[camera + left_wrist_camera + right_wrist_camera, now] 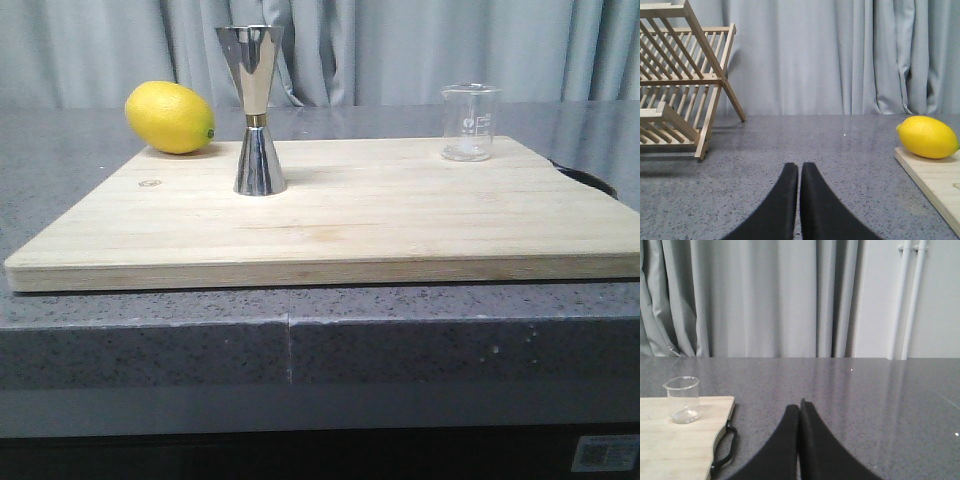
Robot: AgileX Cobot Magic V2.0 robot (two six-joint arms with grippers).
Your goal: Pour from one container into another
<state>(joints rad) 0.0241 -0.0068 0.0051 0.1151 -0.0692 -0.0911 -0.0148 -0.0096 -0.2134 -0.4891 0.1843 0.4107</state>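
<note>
Both arms low over the grey tabletop, off the board; neither shows in the front view.

Left tool: fingers pressed together, only a hairline seam between them, holding nothing. Tips hover over bare tabletop. Lemon lies at about 2 o'clock from the tips, at the corner of the wooden board; wooden dish rack at about 10 o'clock.

Right tool: fingers likewise together, empty, over bare tabletop. Beaker at about 9 o'clock from the tips, upright on the board near its black handle.

Front view: jigger upright on the board, left of centre. Beaker stands at the far right corner, well apart from the jigger, at roughly 3 o'clock from it. Lemon just beside the jigger, at 10 o'clock, not touching.
</note>
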